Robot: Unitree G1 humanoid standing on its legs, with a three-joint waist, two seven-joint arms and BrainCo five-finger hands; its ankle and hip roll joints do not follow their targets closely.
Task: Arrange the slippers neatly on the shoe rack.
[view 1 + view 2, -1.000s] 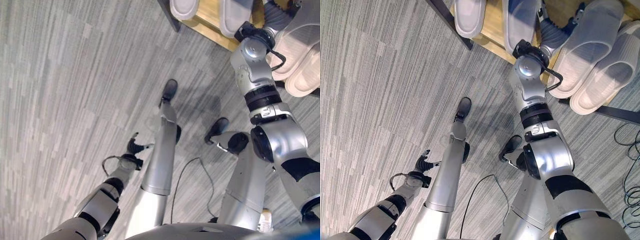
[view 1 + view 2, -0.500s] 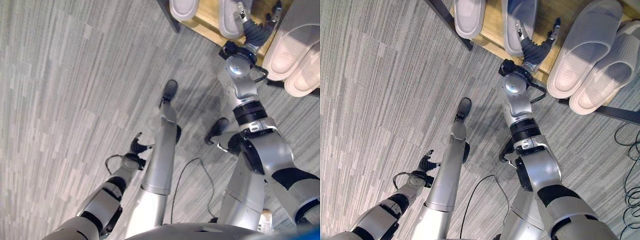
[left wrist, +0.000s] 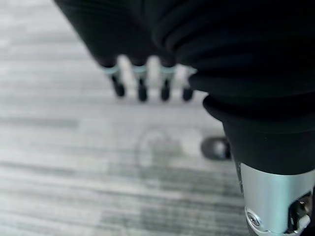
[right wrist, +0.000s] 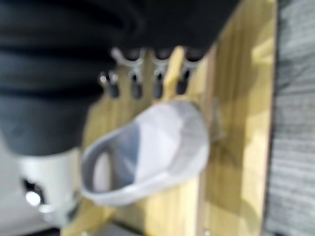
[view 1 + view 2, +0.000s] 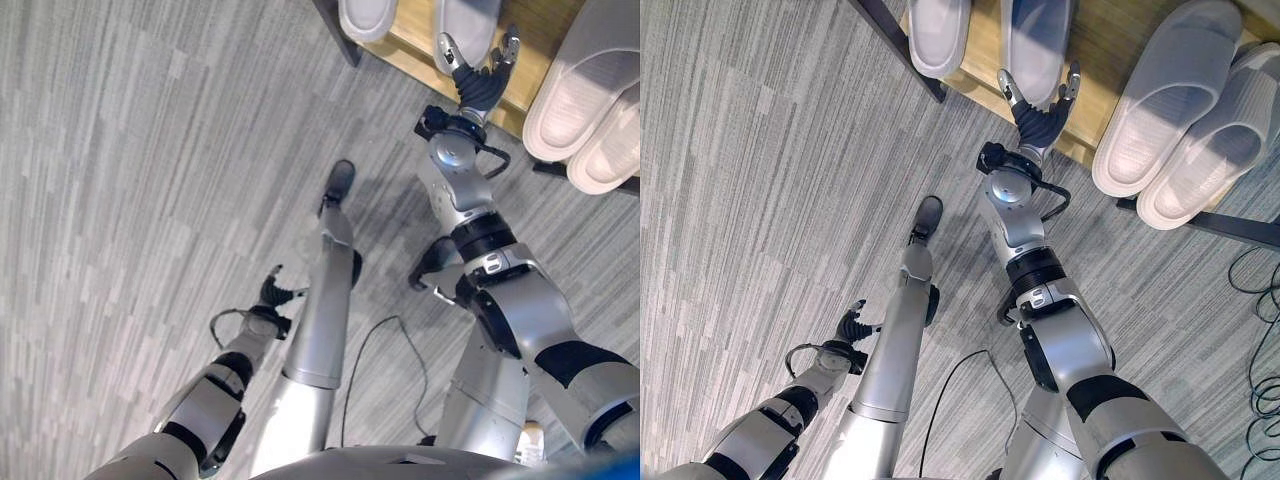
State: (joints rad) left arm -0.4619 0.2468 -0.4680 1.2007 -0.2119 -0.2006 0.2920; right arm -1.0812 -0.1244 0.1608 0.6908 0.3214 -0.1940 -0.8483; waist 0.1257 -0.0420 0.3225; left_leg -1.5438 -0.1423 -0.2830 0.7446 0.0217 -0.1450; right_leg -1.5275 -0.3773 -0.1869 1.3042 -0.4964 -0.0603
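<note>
Right hand (image 5: 1040,115) hovers with fingers spread, holding nothing, just short of the slipper (image 5: 1037,45) on the rack (image 5: 985,60) — a clumsy reach could shove it askew.

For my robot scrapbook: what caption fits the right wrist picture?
Open right hand hovering over a grey-white slipper on the wooden shoe rack.

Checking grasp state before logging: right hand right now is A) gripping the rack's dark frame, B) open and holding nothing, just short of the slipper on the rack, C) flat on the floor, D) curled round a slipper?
B: the right hand has its fingers and thumb spread with nothing between them, just short of the heel of a grey slipper lying on the wooden shoe rack.
</note>
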